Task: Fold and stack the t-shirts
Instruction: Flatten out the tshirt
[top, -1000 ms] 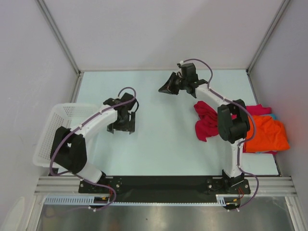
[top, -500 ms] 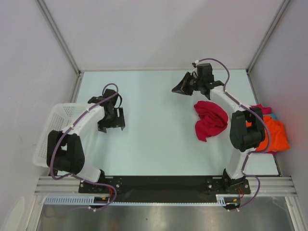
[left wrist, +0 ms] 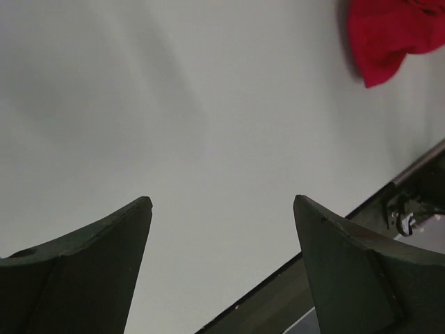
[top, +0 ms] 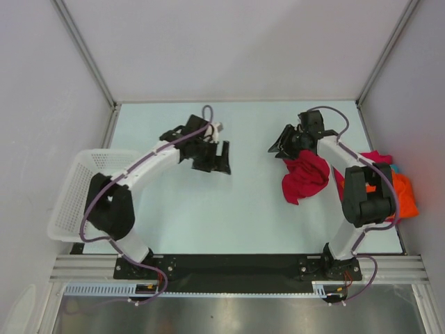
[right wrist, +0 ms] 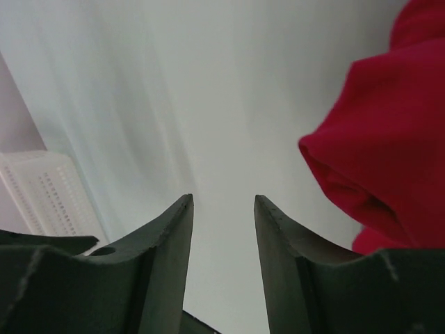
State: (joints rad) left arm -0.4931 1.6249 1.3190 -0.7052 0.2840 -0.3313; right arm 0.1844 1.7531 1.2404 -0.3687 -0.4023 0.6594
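Note:
A crimson t-shirt lies crumpled right of the table's middle. It also shows in the left wrist view, crimson t-shirt, and in the right wrist view, crimson t-shirt. An orange t-shirt and a magenta-pink t-shirt are heaped at the right edge, partly behind my right arm. My right gripper hangs open and empty just left of the crimson shirt's far end. Over bare table, left of the middle, my left gripper stands wide open with nothing in it.
A white lattice basket hangs over the table's left edge. Grey walls enclose the table on three sides. A black rail with the arm bases runs along the near edge.
My right gripper has swung right and nearer, down to the crimson shirt's far end, and its jaws have opened. My left arm has swung right toward the table's middle, jaws still open.

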